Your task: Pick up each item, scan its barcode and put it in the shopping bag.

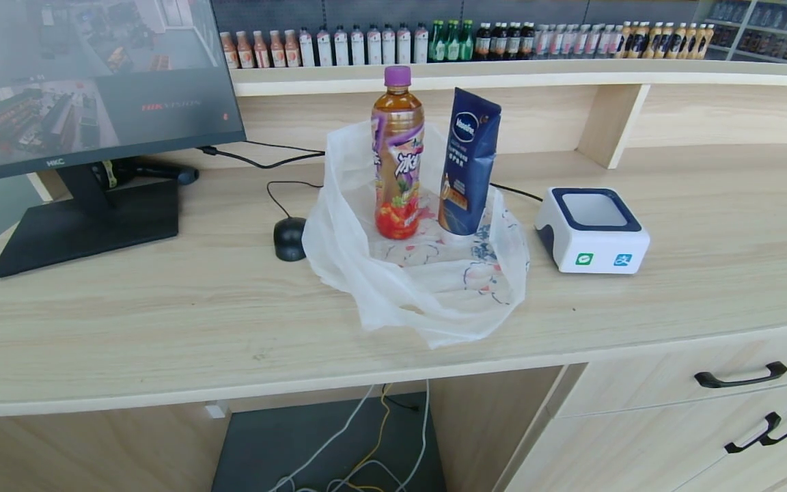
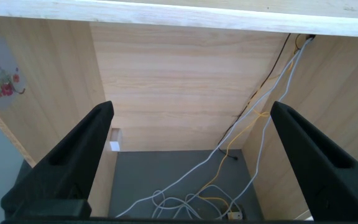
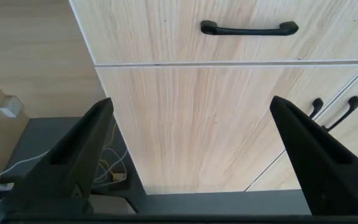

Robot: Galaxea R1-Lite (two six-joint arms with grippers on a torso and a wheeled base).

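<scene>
Got bottle (image 1: 398, 154), tube (image 1: 467, 164) upright in shopping bag (image 1: 427, 294), scanner (image 1: 591, 229) just beside bag. Spotted left jaws, right jaws gaping, empty, well below bag. Could easily topple both with clumsy nudge on floppy plastic.

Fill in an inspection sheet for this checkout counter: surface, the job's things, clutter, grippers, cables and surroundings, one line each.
Surface: pale wooden counter, no spills seen.
Job's things: drink bottle and blue tube stand upright inside the opened white shopping bag; scanner stands beside the bag, on the robot's right.
Clutter: mouse and monitor on the bag's left.
Grippers: left gripper and right gripper, fingers open and empty, held below counter level.
Cables: black lead runs along the counter; white and yellow wires hang loose under it.
Surroundings: bottle shelf behind the counter; drawers at the lower right.
</scene>
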